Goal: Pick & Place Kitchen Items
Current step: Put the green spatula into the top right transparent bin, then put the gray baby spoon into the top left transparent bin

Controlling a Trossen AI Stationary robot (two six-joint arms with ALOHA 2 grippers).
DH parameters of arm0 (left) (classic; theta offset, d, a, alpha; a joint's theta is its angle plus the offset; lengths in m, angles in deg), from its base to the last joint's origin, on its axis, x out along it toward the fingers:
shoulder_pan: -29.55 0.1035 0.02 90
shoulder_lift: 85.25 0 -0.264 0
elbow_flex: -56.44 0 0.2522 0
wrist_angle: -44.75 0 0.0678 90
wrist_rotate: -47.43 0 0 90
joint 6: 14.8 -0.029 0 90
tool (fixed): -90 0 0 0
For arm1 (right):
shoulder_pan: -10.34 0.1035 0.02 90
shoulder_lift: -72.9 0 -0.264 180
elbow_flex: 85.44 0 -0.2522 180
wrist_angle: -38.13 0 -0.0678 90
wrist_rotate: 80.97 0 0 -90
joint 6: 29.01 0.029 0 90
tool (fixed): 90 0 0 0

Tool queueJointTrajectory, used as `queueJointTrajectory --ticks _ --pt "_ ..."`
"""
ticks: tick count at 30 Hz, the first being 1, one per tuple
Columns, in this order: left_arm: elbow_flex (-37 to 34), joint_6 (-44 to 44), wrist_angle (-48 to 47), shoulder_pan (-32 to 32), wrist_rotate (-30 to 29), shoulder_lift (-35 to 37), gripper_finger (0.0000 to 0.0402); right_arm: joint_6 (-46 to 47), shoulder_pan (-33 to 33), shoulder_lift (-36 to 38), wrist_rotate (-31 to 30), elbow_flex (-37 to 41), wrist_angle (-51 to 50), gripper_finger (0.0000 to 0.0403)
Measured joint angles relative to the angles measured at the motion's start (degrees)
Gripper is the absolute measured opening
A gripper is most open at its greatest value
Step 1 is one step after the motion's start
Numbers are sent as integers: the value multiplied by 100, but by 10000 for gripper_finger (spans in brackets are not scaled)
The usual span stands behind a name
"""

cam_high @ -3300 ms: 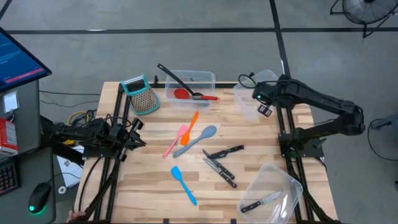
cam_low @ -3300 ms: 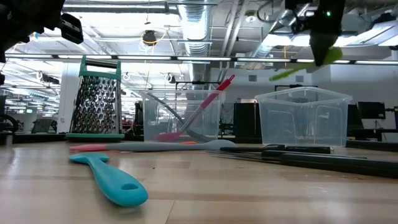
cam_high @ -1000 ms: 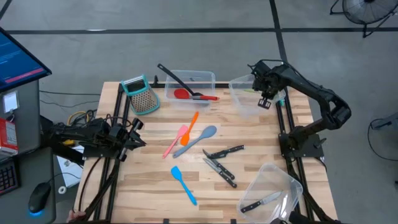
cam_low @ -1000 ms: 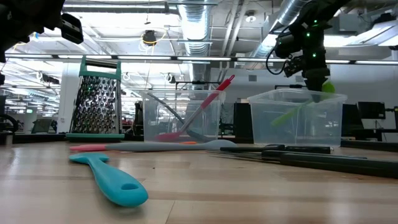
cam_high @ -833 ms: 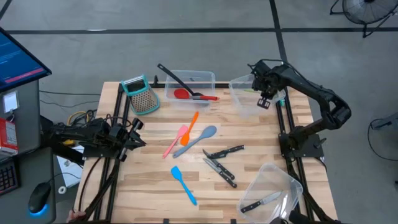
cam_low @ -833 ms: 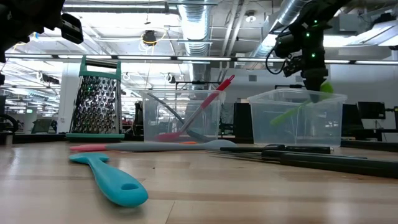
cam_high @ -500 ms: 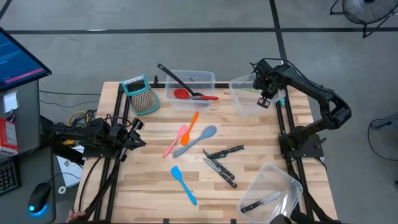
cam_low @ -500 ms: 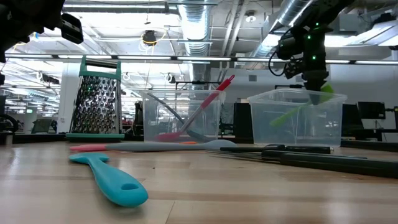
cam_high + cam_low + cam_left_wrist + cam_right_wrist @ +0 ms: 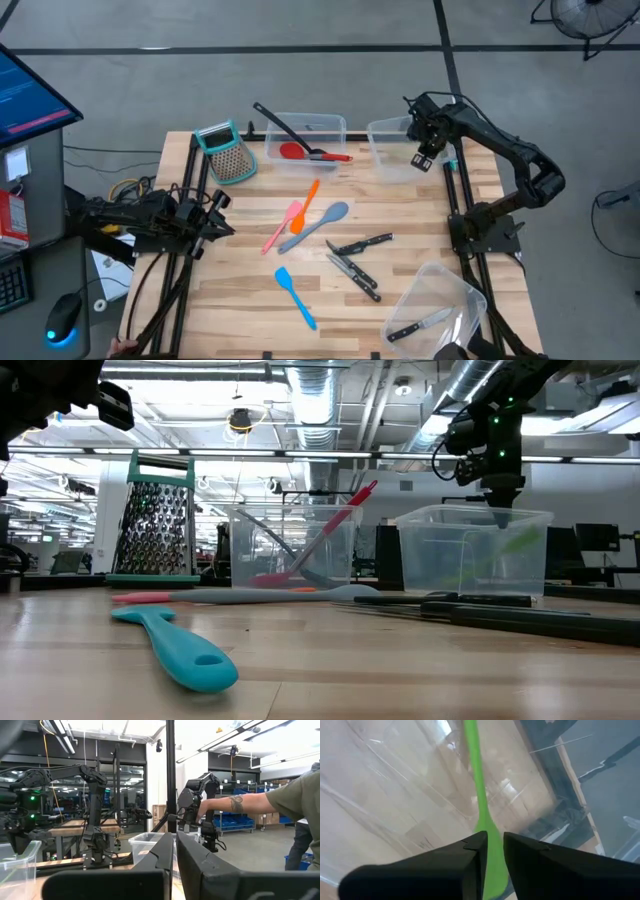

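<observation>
the right tool [image 9: 422,140] hangs over the back bin [image 9: 392,150], fingers slightly parted with the green spatula [image 9: 481,800] between them; whether it grips, i cannot tell. the spatula leans inside the bin, likely being dropped there. the left tool [image 9: 218,212] waits clenched at the bench [image 9: 240,290] edge.

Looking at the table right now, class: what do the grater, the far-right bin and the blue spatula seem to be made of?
Grater: probably steel, perforated dull grey face, with a teal, likely plastic, frame.
Bin: clear glossy plastic; the room shows through it.
Blue spatula: probably silicone or plastic, smooth matte, one solid colour.
</observation>
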Motion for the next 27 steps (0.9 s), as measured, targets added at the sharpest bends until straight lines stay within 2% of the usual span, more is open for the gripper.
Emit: queueJointTrajectory --ticks 8,11,15,21,24,27 --pt "0 0 0 0 2 0 8 0 44 0 0 -154 -13 65" --pt "1 0 0 2 1 0 8 38 187 10 2 -589 -40 81" --pt "0 0 0 1 2 0 8 417 542 17 69 -1574 -203 122" --pt "0 0 0 0 2 0 8 1221 1484 35 1071 -2984 63 204" --pt "0 0 0 0 1 0 8 1330 2248 39 1220 -3149 640 234" --pt "1 0 0 0 1 0 8 1182 3016 -2 1226 -3049 1280 247"
